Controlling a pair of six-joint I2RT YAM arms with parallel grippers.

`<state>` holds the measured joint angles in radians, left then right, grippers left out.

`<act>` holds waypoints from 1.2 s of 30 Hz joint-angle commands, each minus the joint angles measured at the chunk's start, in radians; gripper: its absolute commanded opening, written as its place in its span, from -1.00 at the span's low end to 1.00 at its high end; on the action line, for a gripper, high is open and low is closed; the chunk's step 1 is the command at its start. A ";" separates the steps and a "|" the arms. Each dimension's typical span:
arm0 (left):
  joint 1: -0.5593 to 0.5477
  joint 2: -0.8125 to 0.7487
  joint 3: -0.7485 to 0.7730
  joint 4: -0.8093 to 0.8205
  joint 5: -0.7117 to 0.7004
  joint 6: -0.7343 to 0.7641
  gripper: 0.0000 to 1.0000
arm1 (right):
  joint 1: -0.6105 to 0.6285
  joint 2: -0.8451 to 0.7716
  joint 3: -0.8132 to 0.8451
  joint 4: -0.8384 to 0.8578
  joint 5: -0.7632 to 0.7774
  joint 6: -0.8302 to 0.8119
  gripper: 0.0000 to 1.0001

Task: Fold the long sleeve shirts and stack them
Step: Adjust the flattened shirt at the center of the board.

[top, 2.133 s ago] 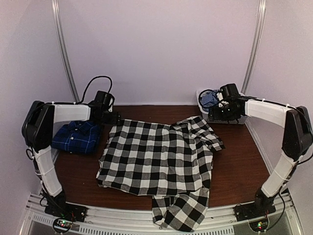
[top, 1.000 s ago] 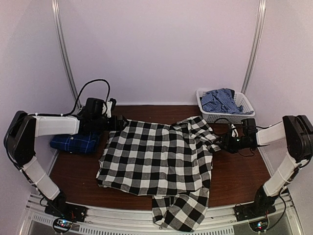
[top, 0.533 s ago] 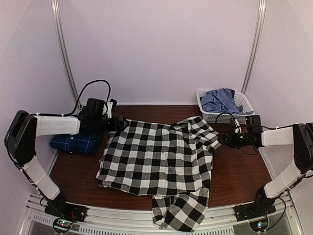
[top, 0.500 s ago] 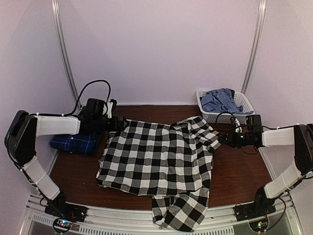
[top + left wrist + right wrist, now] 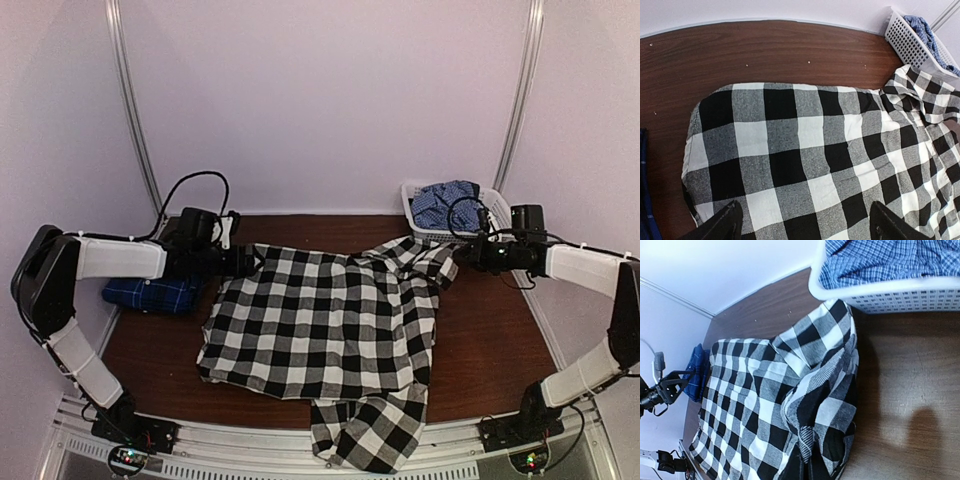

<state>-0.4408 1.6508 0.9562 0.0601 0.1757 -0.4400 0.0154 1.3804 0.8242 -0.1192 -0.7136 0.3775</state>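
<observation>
Where right claw (image 5: pixel 463 251) pinches checked shirt (image 5: pixel 320 320) — contact hidden.

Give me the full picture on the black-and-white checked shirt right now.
The black-and-white checked shirt is soft woven cloth in large checks, lying spread and mostly flat on the brown table. One end drapes over the near edge. Its far right part is bunched and raised, pinched in the shut right gripper. The open left gripper hovers at its far left corner; contact unclear.
</observation>
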 commanded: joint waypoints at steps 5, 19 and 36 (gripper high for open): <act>-0.012 0.018 -0.037 0.063 -0.006 -0.012 0.79 | 0.182 0.021 0.129 0.089 0.004 0.141 -1.00; -0.016 0.034 -0.044 0.064 -0.013 -0.002 0.79 | 0.317 0.139 0.142 0.066 0.193 0.134 0.53; -0.033 0.043 -0.156 0.161 0.090 -0.019 0.78 | 0.225 0.153 -0.137 0.171 0.211 0.092 0.77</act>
<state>-0.4603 1.6852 0.8642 0.1120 0.1825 -0.4450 0.2459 1.4925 0.7219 -0.0170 -0.4923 0.4835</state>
